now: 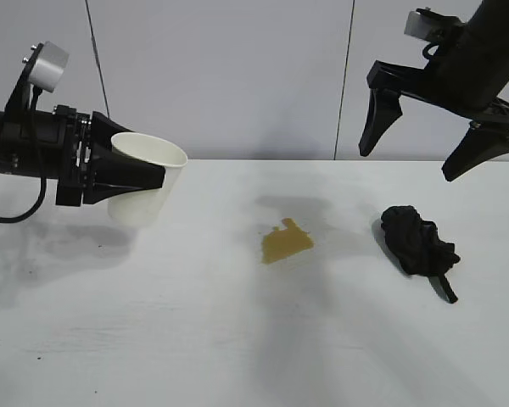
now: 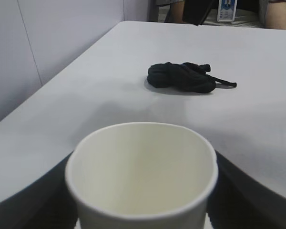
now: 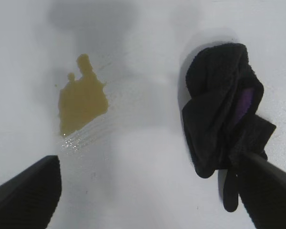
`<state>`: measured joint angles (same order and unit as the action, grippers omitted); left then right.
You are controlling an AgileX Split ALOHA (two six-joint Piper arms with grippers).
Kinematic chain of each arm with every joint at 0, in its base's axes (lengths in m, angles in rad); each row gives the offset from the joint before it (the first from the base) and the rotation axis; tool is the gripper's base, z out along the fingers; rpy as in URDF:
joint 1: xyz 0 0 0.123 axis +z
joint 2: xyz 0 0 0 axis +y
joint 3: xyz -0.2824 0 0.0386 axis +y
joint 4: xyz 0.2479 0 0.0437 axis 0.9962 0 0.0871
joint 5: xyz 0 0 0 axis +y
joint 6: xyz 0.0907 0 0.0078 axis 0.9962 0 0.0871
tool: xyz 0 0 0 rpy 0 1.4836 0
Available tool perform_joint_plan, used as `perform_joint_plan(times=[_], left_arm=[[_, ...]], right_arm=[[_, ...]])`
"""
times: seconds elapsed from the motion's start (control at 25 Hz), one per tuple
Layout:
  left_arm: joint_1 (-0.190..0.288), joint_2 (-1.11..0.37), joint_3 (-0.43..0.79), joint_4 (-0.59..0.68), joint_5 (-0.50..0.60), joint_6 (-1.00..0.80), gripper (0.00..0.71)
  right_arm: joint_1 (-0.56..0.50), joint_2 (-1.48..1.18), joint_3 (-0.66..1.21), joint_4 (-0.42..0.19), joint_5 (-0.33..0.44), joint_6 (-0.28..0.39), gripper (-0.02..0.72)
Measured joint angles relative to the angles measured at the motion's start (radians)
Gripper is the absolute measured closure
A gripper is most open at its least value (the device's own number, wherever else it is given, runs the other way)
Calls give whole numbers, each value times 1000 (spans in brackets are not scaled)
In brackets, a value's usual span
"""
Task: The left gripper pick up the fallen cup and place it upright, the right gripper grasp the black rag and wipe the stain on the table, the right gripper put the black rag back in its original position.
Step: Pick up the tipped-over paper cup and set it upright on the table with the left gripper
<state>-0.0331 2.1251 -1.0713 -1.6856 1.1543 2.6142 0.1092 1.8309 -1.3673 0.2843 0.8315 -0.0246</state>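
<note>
My left gripper [image 1: 163, 176] reaches in from the left, shut on the white paper cup [image 1: 138, 209], a black finger on each side of it. The cup [image 2: 140, 176] is mouth up and slightly tilted, with its base well above the white table [image 1: 195, 339]. The yellowish-brown stain [image 1: 286, 242] lies mid-table. To its right lies the black rag [image 1: 416, 242], tail pointing toward the front. High above the rag hangs my right gripper [image 1: 407, 165], open and empty. In the right wrist view the stain [image 3: 81, 102] and the rag [image 3: 219, 114] lie below the spread right gripper [image 3: 148, 162].
A grey panelled wall [image 1: 237, 76] runs behind the table. In the left wrist view the rag [image 2: 181, 78] lies beyond the cup, and a person's arm [image 2: 279, 14] shows past the table's far end.
</note>
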Motion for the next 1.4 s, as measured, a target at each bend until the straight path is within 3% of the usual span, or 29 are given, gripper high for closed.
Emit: perform_joint_plan(times=[1.2, 1.4], left_arm=[[1, 101, 50, -13, -9, 134, 229], [1, 102, 50, -13, -8, 135, 119]], right_arm=[[0, 0, 0, -1, 4, -3, 9], [0, 0, 0, -1, 4, -3, 9]])
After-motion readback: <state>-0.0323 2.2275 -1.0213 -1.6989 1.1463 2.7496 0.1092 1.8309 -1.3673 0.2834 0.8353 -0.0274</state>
